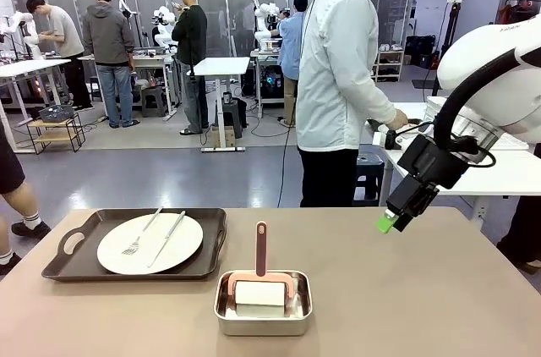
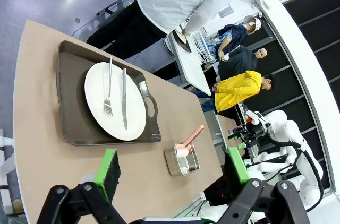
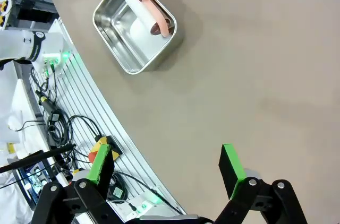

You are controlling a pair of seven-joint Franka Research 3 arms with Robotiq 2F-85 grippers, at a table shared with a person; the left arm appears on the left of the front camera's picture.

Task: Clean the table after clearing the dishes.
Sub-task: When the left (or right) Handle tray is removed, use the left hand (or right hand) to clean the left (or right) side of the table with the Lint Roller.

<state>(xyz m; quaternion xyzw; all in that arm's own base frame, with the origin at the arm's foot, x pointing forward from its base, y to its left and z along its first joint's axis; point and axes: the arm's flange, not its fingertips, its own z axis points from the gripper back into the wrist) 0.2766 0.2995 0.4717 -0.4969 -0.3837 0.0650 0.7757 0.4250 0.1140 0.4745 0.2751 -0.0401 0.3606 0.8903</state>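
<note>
Beige-brown matte table (image 1: pixel 423 289) ran left-right. Round white plate (image 1: pixel 150 244) sat on dark brown handled tray (image 1: pixel 63 266), left side; silver fork (image 1: pixel 140 234) and knife (image 1: pixel 167 238) parallel, tines toward robot. Rectangular steel pan (image 1: pixel 262 316) held pink-handled roller (image 1: pixel 261 249). Left gripper (image 2: pixel 172 157) and right gripper (image 3: pixel 166 155) spread wide.

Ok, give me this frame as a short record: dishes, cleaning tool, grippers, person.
dishes: plate, fork, knife on tray, left of table
tool: roller in steel pan, near edge
left gripper: open, empty, above table
right gripper: open, empty, over bare table at right
person: standing at far side
</note>
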